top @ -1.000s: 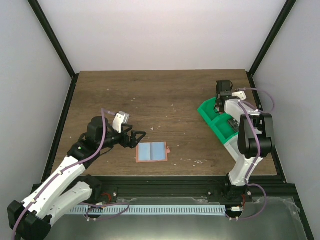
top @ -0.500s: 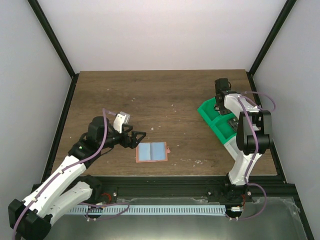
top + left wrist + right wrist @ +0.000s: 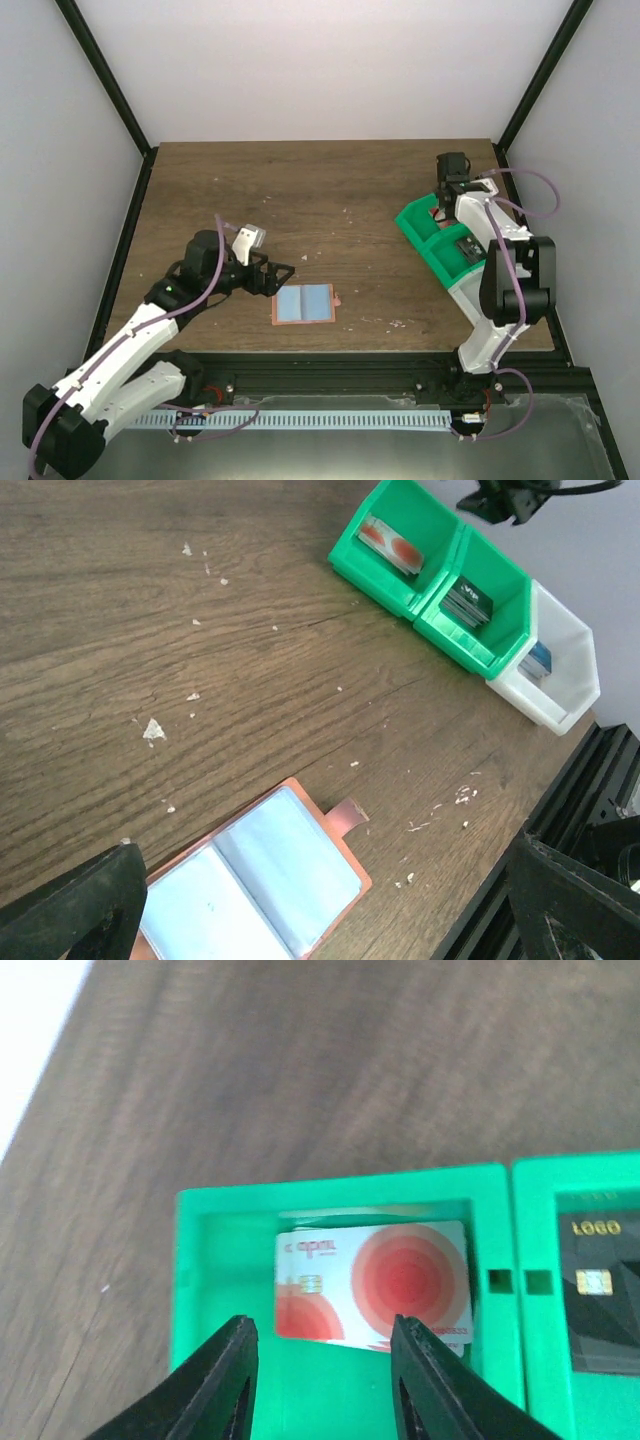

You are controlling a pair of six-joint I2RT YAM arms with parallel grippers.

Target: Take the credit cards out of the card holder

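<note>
The card holder (image 3: 302,303) lies open and flat on the table, light blue lining up, and no cards show in it in the left wrist view (image 3: 250,880). My left gripper (image 3: 280,273) is open and empty just left of it; its fingers (image 3: 80,910) hang well above the table. The red and white card (image 3: 375,1282) lies in the far green compartment. The dark card (image 3: 605,1305) lies in the second one. The blue card (image 3: 537,660) sits in the white bin. My right gripper (image 3: 322,1380) is open and empty above the red and white card, over the tray (image 3: 443,208).
The green compartment tray (image 3: 425,245) with a white end bin (image 3: 465,290) stands near the table's right edge. Small white crumbs (image 3: 152,729) lie scattered on the wood. A black rail (image 3: 330,365) runs along the near edge.
My left arm has shifted slightly to the right, towards the card holder. My right wrist has moved a little back and to the right over the tray. The holder has not moved.
</note>
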